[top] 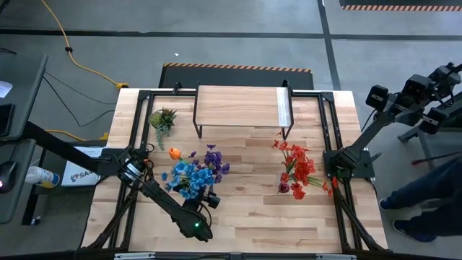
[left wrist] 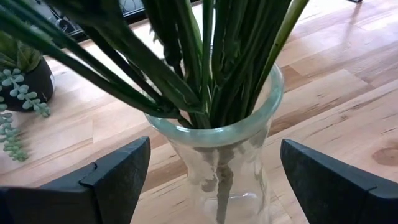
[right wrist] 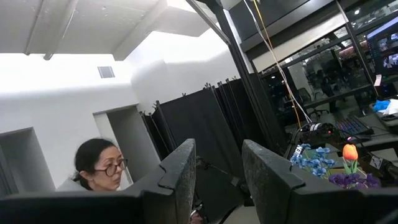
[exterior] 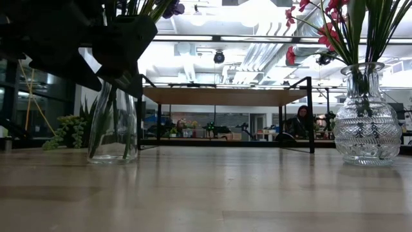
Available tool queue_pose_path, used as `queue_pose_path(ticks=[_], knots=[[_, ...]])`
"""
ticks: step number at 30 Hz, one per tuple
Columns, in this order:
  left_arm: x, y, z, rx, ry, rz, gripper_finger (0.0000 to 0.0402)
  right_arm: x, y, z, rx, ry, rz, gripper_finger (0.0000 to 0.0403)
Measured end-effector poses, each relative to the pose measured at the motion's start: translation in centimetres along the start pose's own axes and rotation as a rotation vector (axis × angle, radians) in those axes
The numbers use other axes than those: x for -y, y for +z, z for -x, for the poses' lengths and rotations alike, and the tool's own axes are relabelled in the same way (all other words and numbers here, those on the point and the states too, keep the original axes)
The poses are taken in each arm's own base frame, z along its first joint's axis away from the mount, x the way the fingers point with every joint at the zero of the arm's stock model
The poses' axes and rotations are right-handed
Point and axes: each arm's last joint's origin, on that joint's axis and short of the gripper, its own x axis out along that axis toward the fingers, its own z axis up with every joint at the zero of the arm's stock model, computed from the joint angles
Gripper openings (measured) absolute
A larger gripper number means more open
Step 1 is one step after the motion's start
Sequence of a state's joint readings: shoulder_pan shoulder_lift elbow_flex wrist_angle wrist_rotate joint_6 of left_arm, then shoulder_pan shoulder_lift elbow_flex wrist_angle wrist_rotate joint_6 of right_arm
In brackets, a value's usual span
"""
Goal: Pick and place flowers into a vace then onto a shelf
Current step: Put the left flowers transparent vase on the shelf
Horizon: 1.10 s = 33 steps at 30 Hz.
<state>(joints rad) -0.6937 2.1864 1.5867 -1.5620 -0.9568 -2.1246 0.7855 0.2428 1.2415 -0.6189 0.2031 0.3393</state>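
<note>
A clear glass vase [left wrist: 217, 155] stands upright on the table, holding green stems with blue, purple and one orange bloom [top: 193, 172]. My left gripper [left wrist: 214, 180] is open, one finger [left wrist: 118, 180] on each side of the vase's neck, and touches nothing. A second, cut-glass vase [exterior: 367, 122] with red flowers [top: 297, 170] stands on the table's right half. The shelf [top: 242, 105] stands on its black legs at the far middle. My right gripper [right wrist: 217, 180] is mostly closed and holds nothing. It is raised beyond the table's right edge [top: 447, 76].
A small spiky green plant in a dark pot [top: 162, 119] sits left of the shelf, beyond the blue flowers. Bare wood lies between the two vases and along the near edge. A person shows in the room in the right wrist view [right wrist: 99, 168].
</note>
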Motion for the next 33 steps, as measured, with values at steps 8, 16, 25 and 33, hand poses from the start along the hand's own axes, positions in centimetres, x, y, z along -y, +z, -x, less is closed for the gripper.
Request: queue_pose_path(ticks=[8,16,25,33], knots=[[-0.03,-0.02,-0.01,-0.01,0.008,0.025,0.0392,0.0,0.0,0.0,0.0,0.0,0.0,0.0124],[-0.08,0.02,-0.01,-0.007,0.011,0.019,0.036,-0.01,0.0,0.0,-0.001,0.004,0.0,0.0124],[-0.07,0.03,-0.01,-0.002,0.007,0.02,0.0269,-0.02,-0.01,0.0,-0.002,0.007,0.0,0.0124],[-0.07,0.12,0.01,0.009,0.001,0.02,0.0211,-0.02,-0.01,0.0,-0.003,0.008,0.0,0.0124]])
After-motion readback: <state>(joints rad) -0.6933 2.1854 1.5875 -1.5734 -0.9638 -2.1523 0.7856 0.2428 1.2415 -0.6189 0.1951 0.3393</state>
